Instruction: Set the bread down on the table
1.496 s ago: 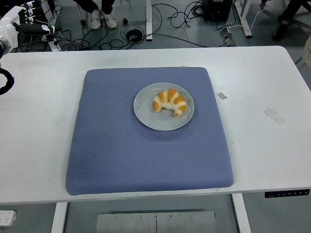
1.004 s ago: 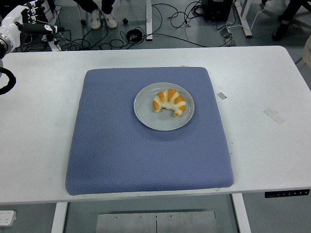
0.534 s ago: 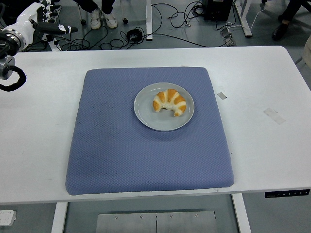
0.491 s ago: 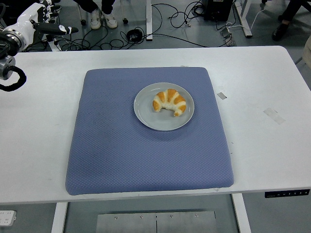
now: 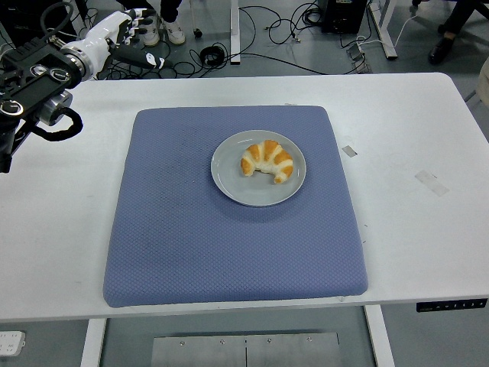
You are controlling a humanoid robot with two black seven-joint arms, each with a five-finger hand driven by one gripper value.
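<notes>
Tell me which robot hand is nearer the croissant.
Left. The left robot hand hovers past the table's far-left edge, up and left of the croissant on its plate. The right one is out of view.

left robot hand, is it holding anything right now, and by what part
Nothing is held: the left robot hand is empty at the table's far left, apart from the golden crescent croissant lying on the round grey plate.

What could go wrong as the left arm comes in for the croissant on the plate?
1. The croissant lies loose on a smooth grey plate, so a sideways touch from the left hand might push it off instead of gripping it.
2. The plate sits on a soft blue mat and could tilt or slide if pressed at its rim.
3. The hand is beyond the table's far left edge, so a low approach might catch the mat's raised edge.
</notes>
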